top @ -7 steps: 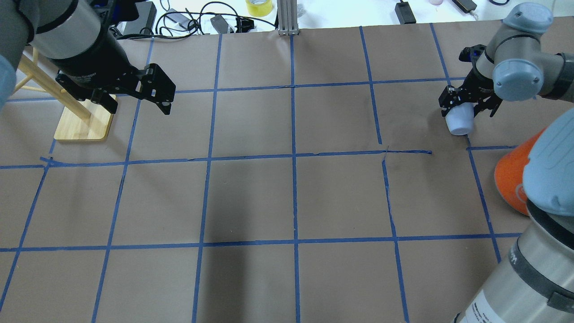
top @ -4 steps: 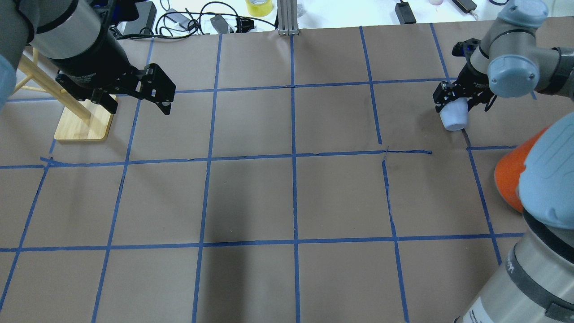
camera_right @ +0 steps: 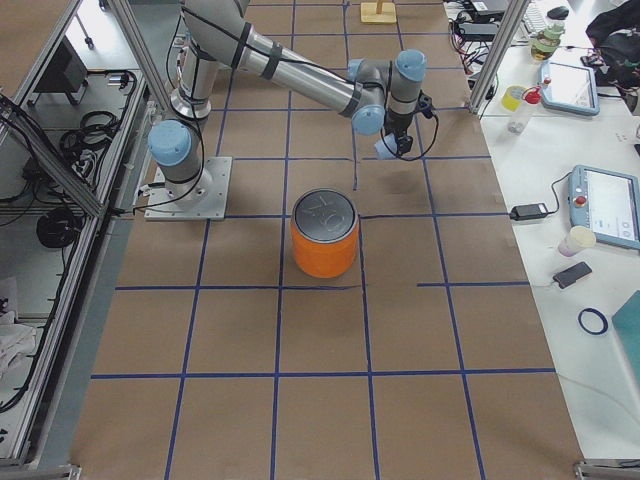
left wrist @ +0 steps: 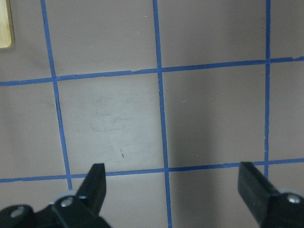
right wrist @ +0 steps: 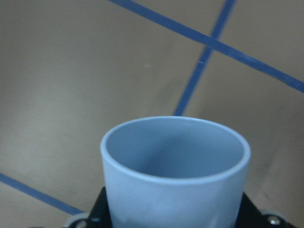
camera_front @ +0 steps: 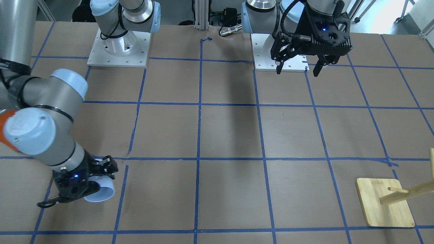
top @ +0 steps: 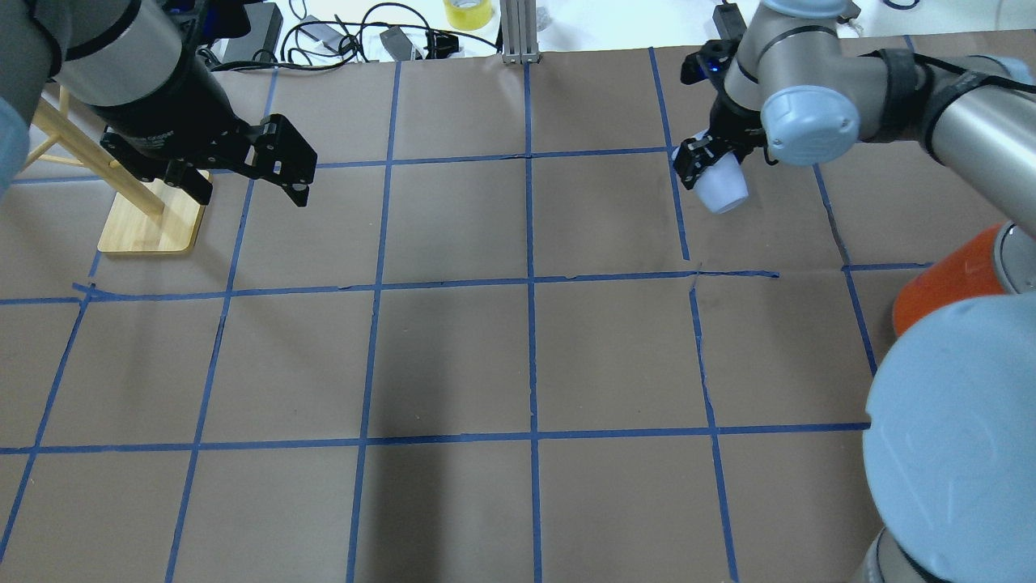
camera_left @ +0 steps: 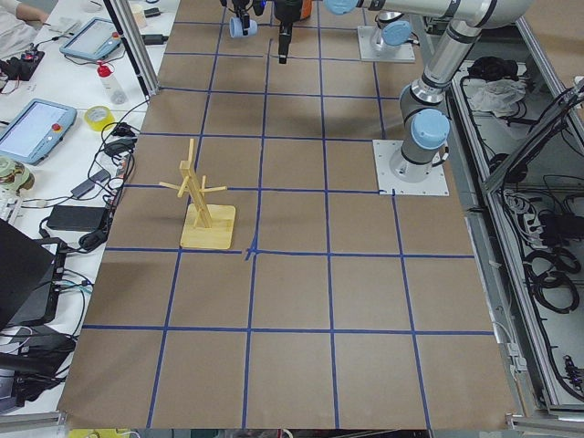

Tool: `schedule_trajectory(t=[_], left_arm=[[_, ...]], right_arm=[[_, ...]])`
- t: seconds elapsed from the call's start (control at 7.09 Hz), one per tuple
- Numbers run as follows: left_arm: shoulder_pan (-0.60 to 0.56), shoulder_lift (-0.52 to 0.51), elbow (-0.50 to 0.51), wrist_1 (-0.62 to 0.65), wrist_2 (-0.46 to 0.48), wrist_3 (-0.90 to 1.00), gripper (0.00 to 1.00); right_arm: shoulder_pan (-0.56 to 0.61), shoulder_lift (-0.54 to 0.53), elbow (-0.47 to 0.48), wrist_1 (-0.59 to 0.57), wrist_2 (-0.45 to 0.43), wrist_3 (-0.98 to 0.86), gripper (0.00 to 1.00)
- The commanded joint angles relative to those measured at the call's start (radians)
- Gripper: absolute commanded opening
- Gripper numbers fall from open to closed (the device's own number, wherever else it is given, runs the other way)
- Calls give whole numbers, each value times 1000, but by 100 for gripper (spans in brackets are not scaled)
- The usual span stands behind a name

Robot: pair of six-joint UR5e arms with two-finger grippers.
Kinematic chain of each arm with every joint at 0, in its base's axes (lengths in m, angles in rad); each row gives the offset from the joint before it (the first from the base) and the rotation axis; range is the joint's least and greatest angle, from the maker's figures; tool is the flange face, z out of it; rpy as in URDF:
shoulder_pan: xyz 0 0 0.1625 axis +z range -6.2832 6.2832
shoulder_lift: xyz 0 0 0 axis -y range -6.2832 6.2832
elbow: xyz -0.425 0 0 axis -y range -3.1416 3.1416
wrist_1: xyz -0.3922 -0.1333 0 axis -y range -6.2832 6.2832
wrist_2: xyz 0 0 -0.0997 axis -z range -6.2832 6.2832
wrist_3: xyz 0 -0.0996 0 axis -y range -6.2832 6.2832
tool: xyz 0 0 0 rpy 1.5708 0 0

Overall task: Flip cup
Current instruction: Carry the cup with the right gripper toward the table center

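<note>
The pale blue cup is held in my right gripper, tilted above the brown paper table, its open mouth pointing outward from the gripper. The front-facing view shows it at the lower left between the black fingers. The right wrist view shows its open rim close up. My right gripper is shut on the cup's base end. My left gripper hangs open and empty at the far left, above the table, and its spread fingers show in the left wrist view.
A large orange cylinder with a dark lid stands near the right arm and shows partly in the overhead view. A wooden peg stand is at the far left. Cables and tape lie beyond the table's far edge.
My right arm has swung left across the far row of squares with the cup in its grip. The left arm has not moved.
</note>
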Motion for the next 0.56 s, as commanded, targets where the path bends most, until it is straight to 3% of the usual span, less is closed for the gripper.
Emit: schedule_trajectory(t=[0.0, 0.42], left_arm=[[0, 1, 0, 1, -1, 0, 100], [2, 1, 1, 1, -1, 5, 100]], right_arm=[[199, 16, -3, -42, -13, -160, 59], [315, 100, -15, -209, -20, -537, 58]])
